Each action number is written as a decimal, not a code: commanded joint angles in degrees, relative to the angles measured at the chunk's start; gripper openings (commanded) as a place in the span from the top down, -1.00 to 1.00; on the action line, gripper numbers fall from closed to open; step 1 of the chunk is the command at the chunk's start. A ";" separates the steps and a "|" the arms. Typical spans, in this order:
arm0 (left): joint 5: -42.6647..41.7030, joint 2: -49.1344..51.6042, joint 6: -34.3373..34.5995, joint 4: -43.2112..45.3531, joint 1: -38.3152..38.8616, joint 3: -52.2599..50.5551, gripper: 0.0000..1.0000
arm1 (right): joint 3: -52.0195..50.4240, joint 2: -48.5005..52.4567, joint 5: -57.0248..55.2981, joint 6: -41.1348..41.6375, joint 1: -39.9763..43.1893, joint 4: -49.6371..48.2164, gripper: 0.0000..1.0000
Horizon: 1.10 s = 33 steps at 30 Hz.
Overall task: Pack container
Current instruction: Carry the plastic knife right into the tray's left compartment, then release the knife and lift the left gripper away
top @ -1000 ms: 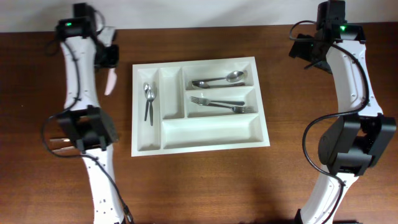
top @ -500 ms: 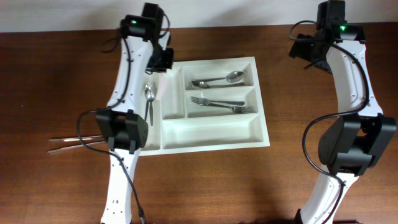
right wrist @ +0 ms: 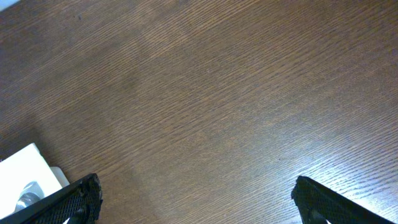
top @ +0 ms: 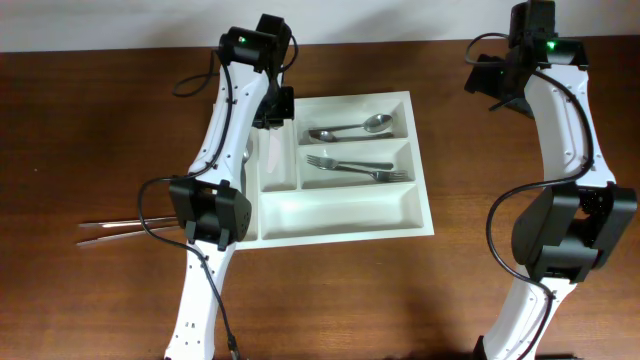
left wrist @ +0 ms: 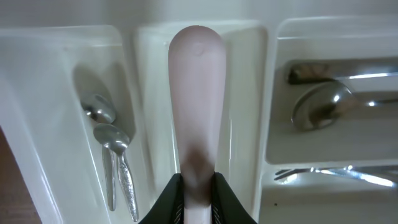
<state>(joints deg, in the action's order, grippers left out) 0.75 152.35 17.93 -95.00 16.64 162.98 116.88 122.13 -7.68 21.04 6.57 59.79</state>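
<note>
So the left gripper (left wrist: 198, 194) is clamped shut on 1 pale pinkish utensil (left wrist: 196, 93), which is held by its lower end with the rounded tip pointing away, right over the 2nd narrow slot of the container (top: 340, 212). Whether the tip is touching the slot floor can't be told from these views. The white tray is parked mid-table, a bit toward the far edge, and 5 compartments can be counted: 2 narrow ones on its left, 2 wide ones stacked on the right and 1 long one across the near side. In the outer narrow slot 2 small spoons (left wrist: 111, 134) are laid side by side, bowls away from the camera. Large spoons (top: 350, 128) are seen in the far wide slot, probably 2, though the count is hard to call. What looks like 2 forks (top: 358, 168) are laid head to tail in the slot below. Only white plastic is seen in the long near slot. Two long thin metal tools are left on the table (top: 80, 130) near the tray's left side. Wide strips of wood are seen on both sides of the tray. The right gripper (right wrist: 196, 186) is hung wide open over bare wood by the far right, well apart from the tray, with nothing held.
</note>
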 commanded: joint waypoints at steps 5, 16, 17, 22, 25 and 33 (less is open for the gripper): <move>1.20 -0.20 4.85 -1.55 0.22 -2.45 0.96 | -0.26 0.50 -0.52 0.68 -0.15 -0.17 -0.98; 1.18 -0.20 4.98 1.88 0.83 -7.69 0.53 | -0.26 0.50 -0.52 0.68 -0.15 -0.17 -0.98; 1.14 -0.20 4.98 2.19 0.83 -7.69 0.32 | -0.26 0.50 -0.52 0.68 -0.15 -0.17 -0.98; 0.98 -0.20 4.94 2.47 0.83 -7.67 -0.09 | -0.26 0.50 -0.52 0.68 -0.15 -0.17 -0.98; 1.01 -0.22 4.70 3.10 0.79 -7.52 -0.09 | -0.26 0.50 -0.52 0.68 -0.15 -0.17 -0.97; 3.80 -0.59 1.75 1.88 -2.29 2.82 -0.09 | -0.26 0.50 -0.52 0.68 -0.15 -0.17 -0.97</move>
<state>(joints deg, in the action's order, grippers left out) 1.58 152.38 21.19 -92.53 16.64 159.70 116.88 122.13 -7.68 21.04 6.57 59.79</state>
